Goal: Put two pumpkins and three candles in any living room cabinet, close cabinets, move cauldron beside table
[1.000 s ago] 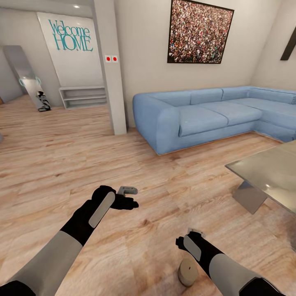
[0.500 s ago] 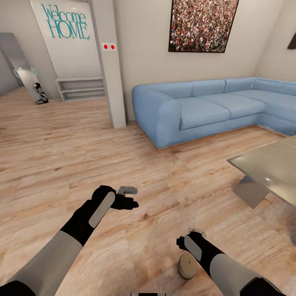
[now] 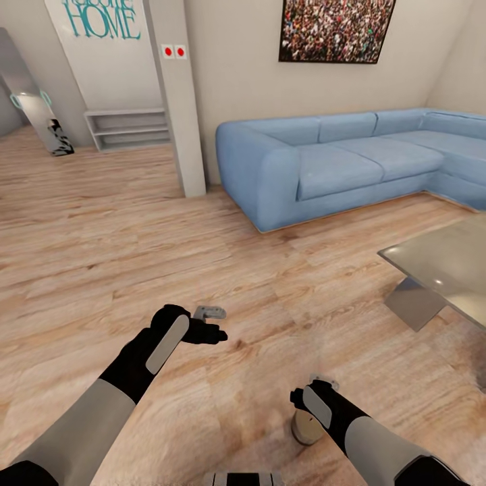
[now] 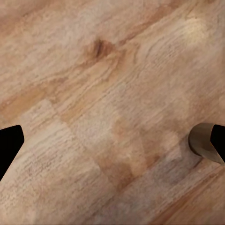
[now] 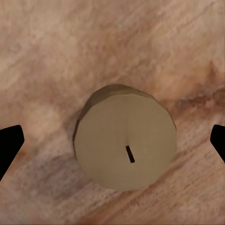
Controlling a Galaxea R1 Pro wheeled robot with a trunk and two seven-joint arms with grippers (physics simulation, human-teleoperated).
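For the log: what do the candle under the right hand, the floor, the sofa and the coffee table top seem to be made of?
Candle: matte beige wax, seemingly; short dark wick on its flat top. Floor: light wood planks or laminate, with visible grain and knots. Sofa: soft matte blue upholstery, probably fabric. Table: grey glass-like top, going by its reflective sheen.

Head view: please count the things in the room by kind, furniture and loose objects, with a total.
Sofa: 1
Coffee table: 1
Open shelf unit: 1
Framed picture: 1
Candle on the floor: 1
Tall leaning board: 1
Total: 6
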